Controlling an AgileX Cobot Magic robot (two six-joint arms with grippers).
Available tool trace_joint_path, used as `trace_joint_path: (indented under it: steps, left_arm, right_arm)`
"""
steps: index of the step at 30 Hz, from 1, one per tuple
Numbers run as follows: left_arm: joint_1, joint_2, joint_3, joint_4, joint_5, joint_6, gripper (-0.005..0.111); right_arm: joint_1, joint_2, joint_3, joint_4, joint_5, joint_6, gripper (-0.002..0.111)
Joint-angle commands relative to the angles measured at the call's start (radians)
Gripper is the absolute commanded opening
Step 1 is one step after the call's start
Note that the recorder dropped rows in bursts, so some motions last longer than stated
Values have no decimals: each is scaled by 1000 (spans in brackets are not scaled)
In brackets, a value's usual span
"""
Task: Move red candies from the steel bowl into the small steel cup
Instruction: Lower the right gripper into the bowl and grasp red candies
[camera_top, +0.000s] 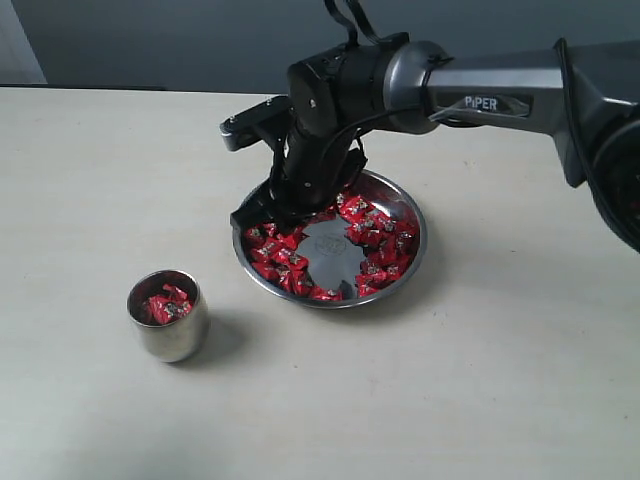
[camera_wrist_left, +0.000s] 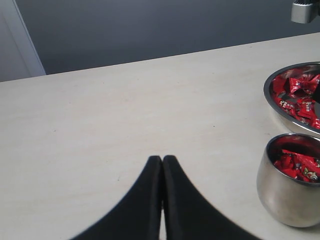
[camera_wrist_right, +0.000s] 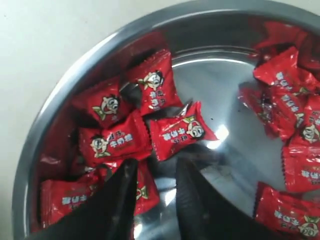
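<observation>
Small steel cup (camera_top: 168, 318), right pincer (camera_wrist_right: 156, 169) narrowly parted above red candies (camera_wrist_right: 176, 132), left pincer (camera_wrist_left: 161, 160) closed

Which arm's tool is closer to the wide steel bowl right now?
Right. The right tool is above the steel bowl, open over the red candies. The left tool is shut over the table, well outside the bowl.

The right gripper (camera_wrist_right: 156, 167) is matte black; just ahead of it the red candies (camera_wrist_right: 175, 132) show glossy red wrappers printed with a white cartoon face, green specks and white lettering. They lie in the steel bowl (camera_wrist_right: 52, 112), mirror silver tinged with red reflections. Beside the black left gripper (camera_wrist_left: 162, 161), the small steel cup (camera_wrist_left: 280, 195) is the same bright silver, on a pale cream table (camera_wrist_left: 125, 115) before a dark grey-blue wall (camera_wrist_left: 150, 30).
</observation>
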Motion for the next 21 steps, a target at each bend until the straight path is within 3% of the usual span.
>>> trace_joint_path:
  steps: [1,8,21]
  left_arm:
    - [3,-4,-1,-1,-9,-5,0]
    - [3,-4,-1,-1,-9,-5,0]
    - [3,-4,-1,-1,-9,-5,0]
  right_arm:
    - [-4,-1,2,1,-12,1,51]
    - [-4,46,2,-18,-115,120,53]
    - [-38,64,2,-97,-125,123,53]
